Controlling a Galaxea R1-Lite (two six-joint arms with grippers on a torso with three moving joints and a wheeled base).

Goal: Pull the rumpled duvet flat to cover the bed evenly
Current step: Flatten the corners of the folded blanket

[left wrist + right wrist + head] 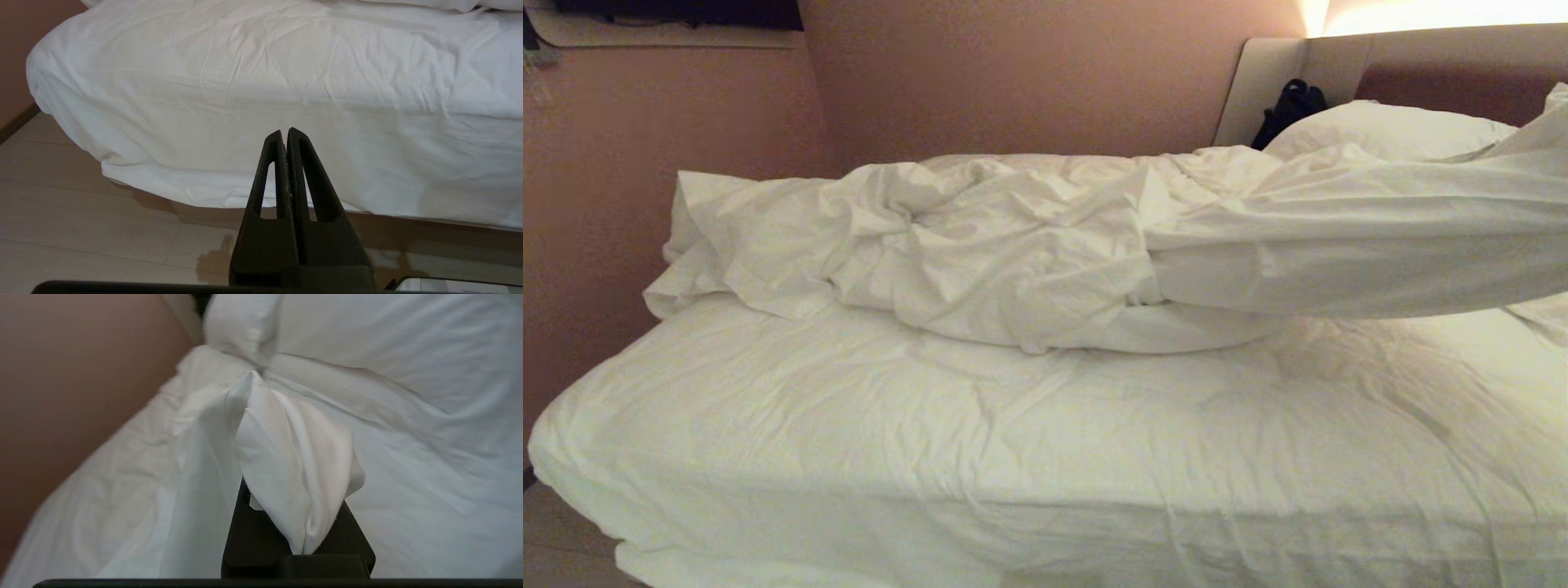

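So the duvet (1013, 245) is bunched up in a rumpled heap along the far side of the bed (980, 441), against the wall, with most of the sheet bare in front of it. One part of it is lifted off the mattress and stretches out to the right, past the pillow (1388, 129). That's the right gripper (300, 522) doing it: its fingers are clamped tight on a fold of the duvet. The left gripper (285, 134) just hangs low by the near side of the bed above the floor (81, 228), fingers pressed together, holding nothing.
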